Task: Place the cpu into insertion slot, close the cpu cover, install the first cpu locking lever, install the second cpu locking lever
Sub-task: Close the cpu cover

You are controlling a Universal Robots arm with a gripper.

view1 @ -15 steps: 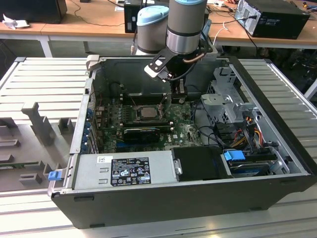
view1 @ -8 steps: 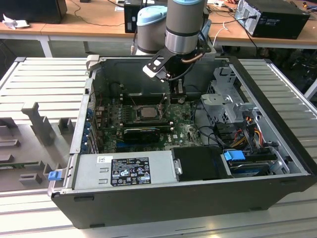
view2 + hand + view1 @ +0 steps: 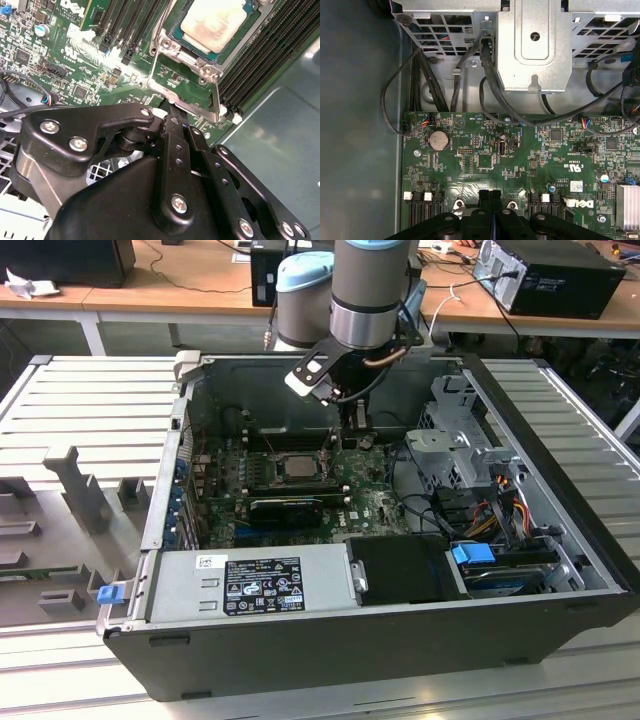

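Observation:
The cpu (image 3: 215, 22) shows its pale silver top and lies flat in the insertion slot (image 3: 173, 34); in the exterior view the cpu (image 3: 297, 466) sits mid-board. The cpu cover (image 3: 216, 97), a thin metal frame with a square window, is swung open off the slot, and the green board shows through the window. My gripper (image 3: 172, 120) is shut, its black fingertips right at the cover's free edge; whether they touch it I cannot tell. From outside, the gripper (image 3: 357, 423) hangs just behind the slot on the exterior view's right. The fingers (image 3: 484, 197) are pressed together.
Long black memory slots (image 3: 265, 55) run beside the slot. A black graphics card (image 3: 285, 508) lies in front of it, then the power supply (image 3: 255, 585). A metal drive cage (image 3: 455, 445) with cables stands on the exterior view's right. The case walls (image 3: 170, 470) ring the board.

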